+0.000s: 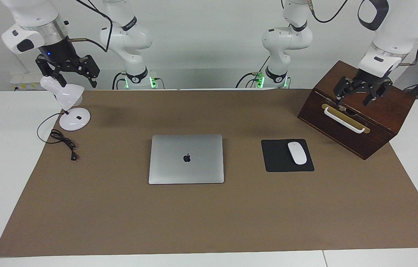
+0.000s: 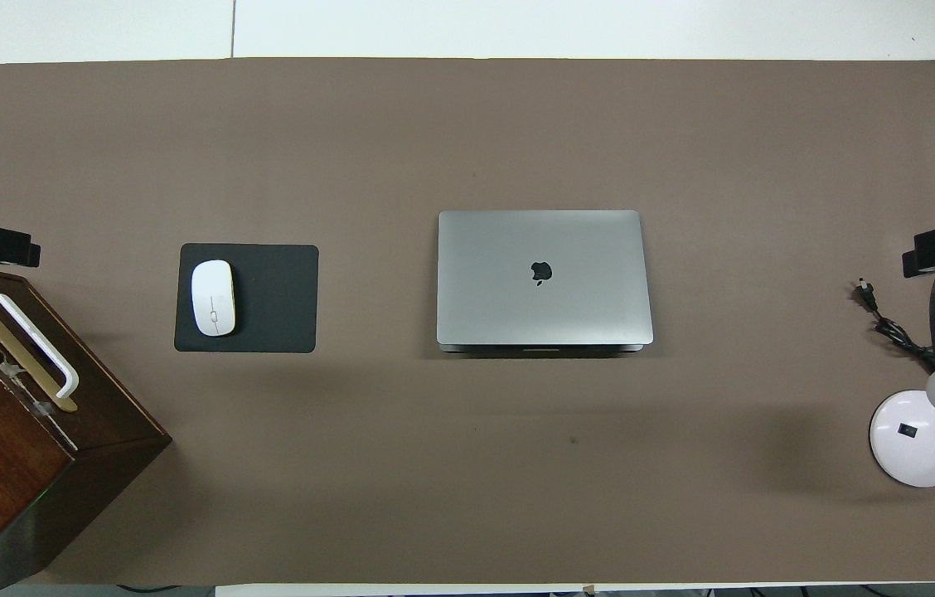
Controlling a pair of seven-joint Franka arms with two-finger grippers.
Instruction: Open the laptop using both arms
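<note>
The laptop [image 1: 186, 158] lies shut and flat in the middle of the brown mat [image 1: 120, 215], its lid with the dark logo facing up. Neither gripper touches it; both hang in the air well apart from it, 1 toward each end of the table.

The left gripper [image 1: 357, 97] hangs over the wooden box [image 1: 379, 122], just above the white handle [image 1: 343, 119] on the box front. Its fingers stand apart and hold nothing. The laptop is toward the table's middle from this gripper, with the black pad [image 1: 279, 157] and the white mouse [image 1: 297, 152] between them. The mouse lies on the pad, on the part closer to the box.

The right gripper [image 1: 69, 72] hangs over the white lamp [image 1: 69, 100], well above the lamp's shade and off to one side of it. Its fingers are open. It holds nothing that can be seen. The lamp's black cable [image 1: 62, 141] lies coiled on the mat beside the round base. From this gripper the laptop is also toward the table's middle, with bare mat between.
</note>
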